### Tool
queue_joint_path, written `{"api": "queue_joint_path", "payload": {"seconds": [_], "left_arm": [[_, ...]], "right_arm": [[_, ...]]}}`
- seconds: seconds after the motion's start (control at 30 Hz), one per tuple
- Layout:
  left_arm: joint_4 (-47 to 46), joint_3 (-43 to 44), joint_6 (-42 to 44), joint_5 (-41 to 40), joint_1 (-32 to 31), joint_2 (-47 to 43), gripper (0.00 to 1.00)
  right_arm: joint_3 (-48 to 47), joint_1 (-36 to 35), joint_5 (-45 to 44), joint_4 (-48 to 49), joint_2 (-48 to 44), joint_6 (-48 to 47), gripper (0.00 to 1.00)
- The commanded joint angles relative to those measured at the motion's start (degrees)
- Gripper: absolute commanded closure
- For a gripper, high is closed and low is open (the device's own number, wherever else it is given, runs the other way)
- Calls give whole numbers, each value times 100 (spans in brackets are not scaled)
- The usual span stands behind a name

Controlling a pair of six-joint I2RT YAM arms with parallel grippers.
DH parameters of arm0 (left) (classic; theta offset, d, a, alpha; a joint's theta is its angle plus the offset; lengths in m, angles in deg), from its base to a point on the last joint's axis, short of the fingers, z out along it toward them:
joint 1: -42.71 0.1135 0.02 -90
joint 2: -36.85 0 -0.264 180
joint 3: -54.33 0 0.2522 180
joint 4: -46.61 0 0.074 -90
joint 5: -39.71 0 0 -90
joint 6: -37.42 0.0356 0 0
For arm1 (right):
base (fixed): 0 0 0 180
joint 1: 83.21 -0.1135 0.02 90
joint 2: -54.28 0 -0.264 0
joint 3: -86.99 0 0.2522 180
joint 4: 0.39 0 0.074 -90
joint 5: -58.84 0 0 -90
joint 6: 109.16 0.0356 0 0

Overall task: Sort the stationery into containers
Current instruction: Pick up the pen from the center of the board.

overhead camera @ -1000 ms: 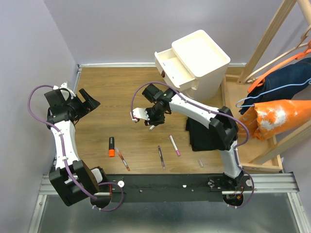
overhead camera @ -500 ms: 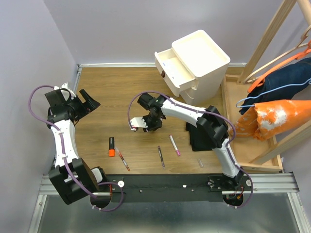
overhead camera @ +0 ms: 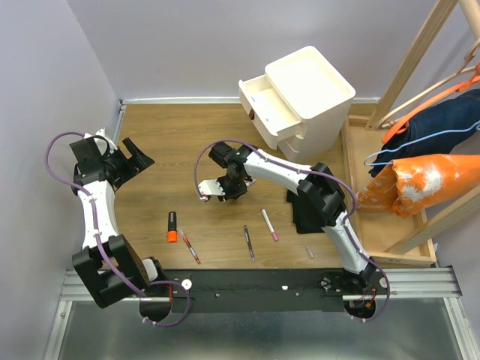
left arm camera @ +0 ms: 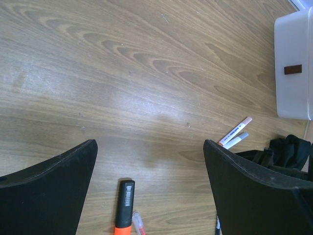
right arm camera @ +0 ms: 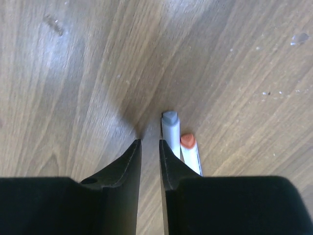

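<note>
- I'm holding the left gripper [left arm camera: 149,144] over the wooden table [left arm camera: 146,73], claw wide apart.
- A black-and-orange highlighter [overhead camera: 172,226] is lying near it.
- My right gripper [right arm camera: 148,143] is pointing down, claw nearly together, empty, just beside a grey-capped white pen [right arm camera: 170,134] and an orange-capped white pen [right arm camera: 190,149].
- A cream plastic drawer cabinet [overhead camera: 324,126] is standing farther right.

You're over a brown wood-grain table [overhead camera: 172,150] with lilac walls [overhead camera: 45,60]. The cabinet [overhead camera: 307,90] is cream-white, its drawer handle [left arm camera: 292,69] dark brown. Highlighter [overhead camera: 172,226]: black barrel, orange end. Two white-barrelled pens: grey-capped pen [right arm camera: 170,128], orange-capped pen [right arm camera: 189,143]. Cloth [overhead camera: 311,206]: black. Left arm [overhead camera: 96,221]: white links, black joints.
</note>
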Motion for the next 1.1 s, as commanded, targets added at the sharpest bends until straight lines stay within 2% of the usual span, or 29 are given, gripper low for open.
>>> {"api": "queue_joint_path", "payload": {"seconds": [0.0,0.13,0.27,0.63,0.83,1.0,1.03,1.07], "left_arm": [[-60,143,37,66,43,91,2],[-122,116,11,66,43,144,2],[-183,160,-42,75,52,223,2],[-96,345,11,57,52,434,2],[-69,345,64,13,61,442,2],[-87,345,64,-4,52,469,2],[-78,345,64,-4,52,478,2],[-96,336,46,-4,52,486,2]], "right_arm": [[-446,-28,219,-601,-63,-232,71],[-332,-37,220,-444,-371,-241,67],[-305,-37,97,-391,-258,-232,63],[-375,-37,79,-5,191,-65,63],[-569,-37,61,-136,490,-57,65],[-498,-37,105,-206,578,-4,70],[-533,-37,114,-337,613,5,73],[-586,-37,132,-442,648,5,84]]}}
